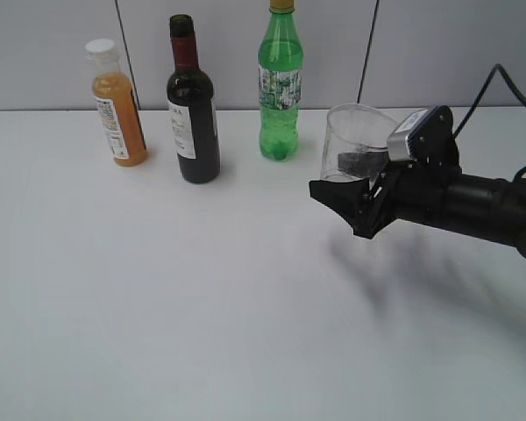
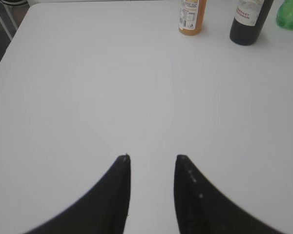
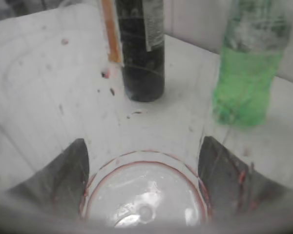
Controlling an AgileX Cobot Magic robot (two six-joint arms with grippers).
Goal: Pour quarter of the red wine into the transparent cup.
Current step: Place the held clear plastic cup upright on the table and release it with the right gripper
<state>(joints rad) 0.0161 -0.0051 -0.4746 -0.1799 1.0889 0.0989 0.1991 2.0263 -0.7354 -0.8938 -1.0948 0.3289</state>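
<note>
Right end effector (image 1: 361, 203) reaching in horizontally, clamping tilted transparent cup (image 1: 355, 140) above table (image 1: 202, 298), left end effector (image 2: 151, 161) parted, empty

Right arm (image 1: 473, 200) black, silver wrist camera, black cable; hand (image 1: 355, 210) tapered black fingers.

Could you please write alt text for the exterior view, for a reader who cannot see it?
The right pincer holds a transparent cup above a white table. Behind stand an orange juice bottle, a red wine bottle and a green soda bottle.
</note>
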